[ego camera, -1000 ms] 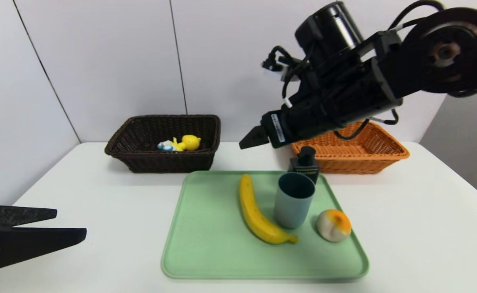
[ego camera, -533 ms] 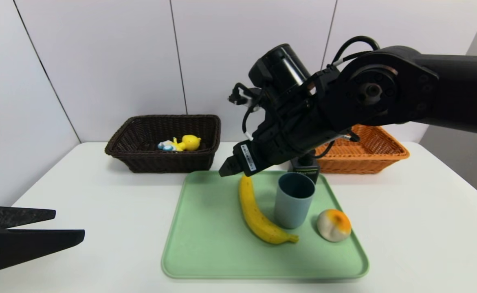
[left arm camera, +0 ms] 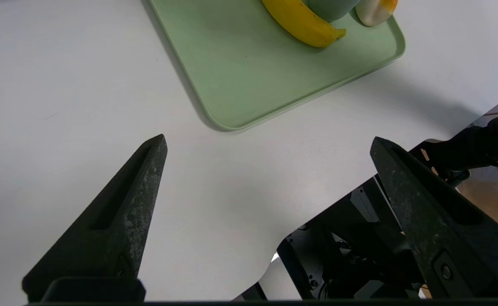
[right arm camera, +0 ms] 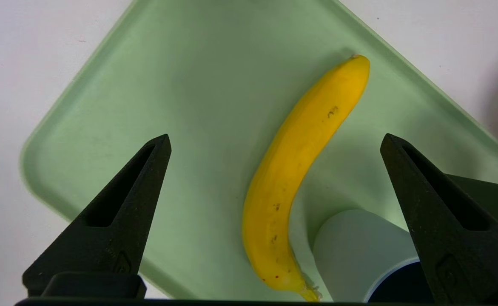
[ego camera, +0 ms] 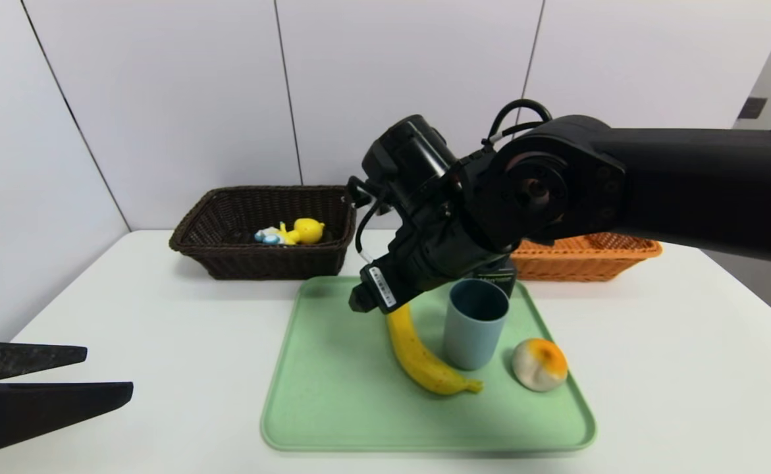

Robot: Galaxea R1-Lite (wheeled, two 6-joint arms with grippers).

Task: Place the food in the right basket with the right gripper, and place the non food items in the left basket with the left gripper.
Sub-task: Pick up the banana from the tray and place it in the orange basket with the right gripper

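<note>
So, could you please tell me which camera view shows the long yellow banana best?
The right wrist view: the long yellow banana lies whole and unobstructed on the pale green plastic tray. In the head view the right gripper covers its far end. The left wrist view shows only its stem end at the picture's edge.

Bright even light, soft shadows on table [ego camera: 161, 316] — sharp focus
</note>
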